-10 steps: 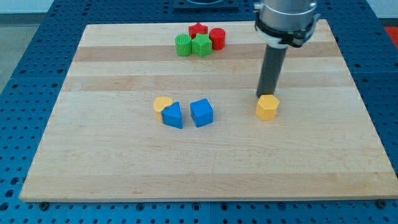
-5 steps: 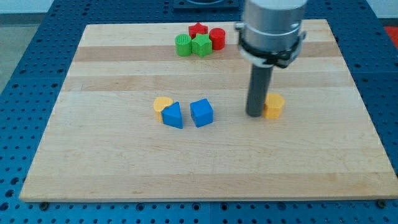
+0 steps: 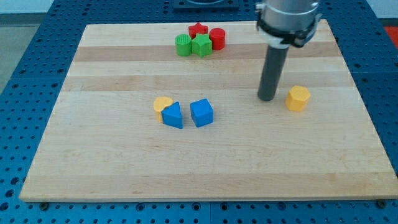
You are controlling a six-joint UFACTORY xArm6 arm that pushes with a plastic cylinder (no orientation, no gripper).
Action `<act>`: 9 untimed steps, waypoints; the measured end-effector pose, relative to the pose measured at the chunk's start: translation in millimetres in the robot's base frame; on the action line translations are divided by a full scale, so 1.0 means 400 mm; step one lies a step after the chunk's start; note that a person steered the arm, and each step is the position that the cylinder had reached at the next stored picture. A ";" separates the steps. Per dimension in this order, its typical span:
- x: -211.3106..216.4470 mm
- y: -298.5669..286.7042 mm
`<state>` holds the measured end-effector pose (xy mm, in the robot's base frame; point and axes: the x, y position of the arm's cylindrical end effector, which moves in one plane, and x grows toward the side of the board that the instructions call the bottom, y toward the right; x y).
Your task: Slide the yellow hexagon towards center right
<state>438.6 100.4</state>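
The yellow hexagon lies on the wooden board at the view's centre right. My tip rests on the board just left of the hexagon, with a small gap between them. The dark rod rises from the tip toward the view's top.
A blue cube, a blue triangular block and a small yellow block sit near the middle. At the top, a red star, red cylinder, green cylinder and green block cluster together.
The yellow hexagon has slid to the view's right. My tip went around to the hexagon's left side, pushed it, and now stands a little apart from it.
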 end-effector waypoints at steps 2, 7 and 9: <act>0.214 -0.028; 0.002 0.231; -0.049 0.244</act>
<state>418.9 198.0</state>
